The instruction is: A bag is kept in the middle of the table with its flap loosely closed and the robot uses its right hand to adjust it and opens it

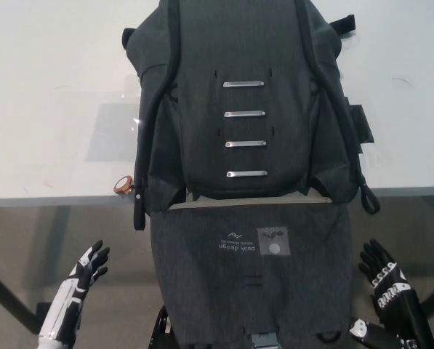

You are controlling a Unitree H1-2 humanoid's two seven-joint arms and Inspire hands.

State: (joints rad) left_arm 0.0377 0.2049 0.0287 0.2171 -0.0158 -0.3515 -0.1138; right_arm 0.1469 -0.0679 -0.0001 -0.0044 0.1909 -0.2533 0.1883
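A dark grey backpack lies flat in the middle of the white table, with several metal latch bars down its front. Its flap hangs over the table's front edge toward me, showing a small logo patch. My black right hand is below the table edge, just right of the hanging flap, fingers apart and holding nothing. It does not touch the flap. My white left hand rests low at the lower left, fingers spread and empty, well clear of the bag.
A black strap with a small copper ring dangles at the bag's left over the table edge. Another strap loop hangs at the right. The floor shows below the table.
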